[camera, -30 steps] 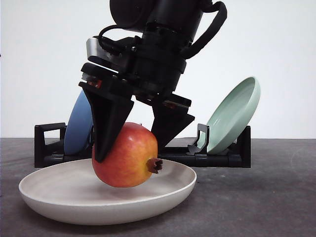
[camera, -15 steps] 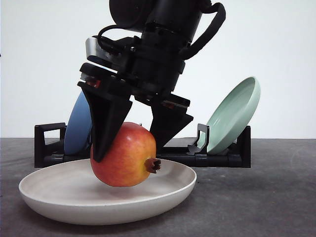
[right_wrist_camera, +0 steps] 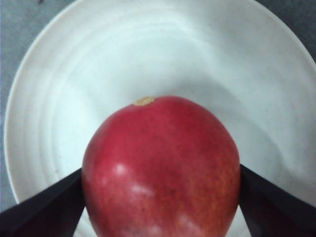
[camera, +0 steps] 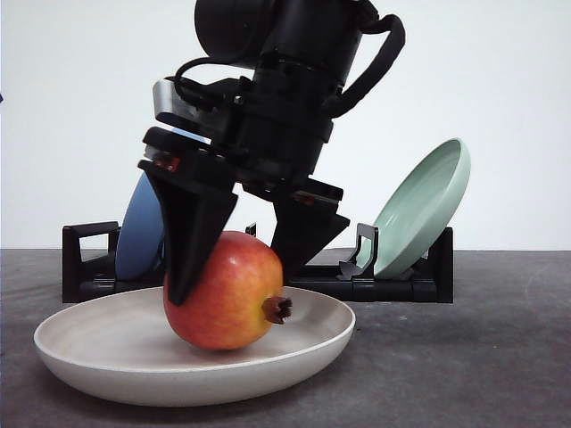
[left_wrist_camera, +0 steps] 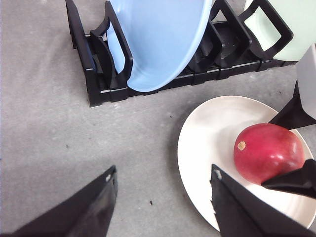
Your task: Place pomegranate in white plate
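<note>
Lowered since before, the pomegranate, clamped in right jaws, now touches the white plate.

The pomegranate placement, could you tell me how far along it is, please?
Nearly done: the pomegranate is over the white plate, low in its bowl. In hand: the right gripper clamps it; actual contact with the plate is unclear. Left: open and withdraw. The left gripper hangs open beside the plate.
</note>
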{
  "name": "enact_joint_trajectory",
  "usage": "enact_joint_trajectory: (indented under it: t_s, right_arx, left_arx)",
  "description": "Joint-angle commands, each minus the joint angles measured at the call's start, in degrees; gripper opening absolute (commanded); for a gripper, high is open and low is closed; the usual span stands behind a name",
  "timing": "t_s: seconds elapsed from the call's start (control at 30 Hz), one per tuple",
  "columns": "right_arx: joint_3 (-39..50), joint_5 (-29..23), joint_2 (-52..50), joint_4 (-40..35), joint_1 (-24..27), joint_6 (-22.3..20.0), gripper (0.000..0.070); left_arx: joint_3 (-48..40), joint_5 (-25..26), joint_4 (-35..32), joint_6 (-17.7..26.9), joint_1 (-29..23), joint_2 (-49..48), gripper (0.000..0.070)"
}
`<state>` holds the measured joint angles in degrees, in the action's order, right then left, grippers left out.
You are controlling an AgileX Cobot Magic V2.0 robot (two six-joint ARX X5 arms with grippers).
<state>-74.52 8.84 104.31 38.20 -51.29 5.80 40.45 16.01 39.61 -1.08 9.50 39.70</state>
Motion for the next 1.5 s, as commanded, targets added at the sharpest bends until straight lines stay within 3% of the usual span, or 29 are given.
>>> enact_joint_trajectory:
  t_s: [0.0, 0.07, 0.3, 0.5, 0.67, 0.87, 1.2, 1.47]
  right_arx:
    - [-1.4, 0.2, 0.8, -0.5, -0.8, 0.2, 0.0649]
    - [-1.4, 0.1, 0.5, -0.7, -0.7, -0.1, 0.0693]
    - [0.2, 0.1, -4.6, -5.0, -0.7, -2.7, 0.0691]
    - [13.2, 0.6, -16.1, -19.3, 0.7, -3.3, 0.0643]
    - [24.7, 6.0, -26.5, -24.9, 4.7, -2.1, 0.0614]
    - [32.2, 10.5, -37.0, -20.3, 14.1, -1.3, 0.0614]
    - [32.5, 10.8, -48.6, -7.6, 31.2, -1.3, 0.0613]
    - [32.5, 10.6, -54.9, -2.7, 35.3, -2.0, 0.0612]
  left_arx:
    - [0.9, -0.1, -0.6, 0.4, 0.0, 0.3, 0.0353]
    - [0.9, -0.1, -0.6, 0.4, 0.0, 0.3, 0.0353]
    - [0.9, -0.2, -0.6, 0.4, 0.0, 0.3, 0.0353]
    - [0.9, -0.2, -0.6, 0.4, 0.0, 0.3, 0.0353]
    - [0.9, -0.1, -0.4, 0.4, 0.0, 0.3, 0.0353]
    - [0.9, -0.1, 0.2, 0.4, 0.0, 0.3, 0.0353]
    - [0.9, -0.1, 0.7, -0.1, 0.0, 0.3, 0.0353]
    - [0.9, -0.1, 0.7, -1.4, 0.0, 0.3, 0.0353]
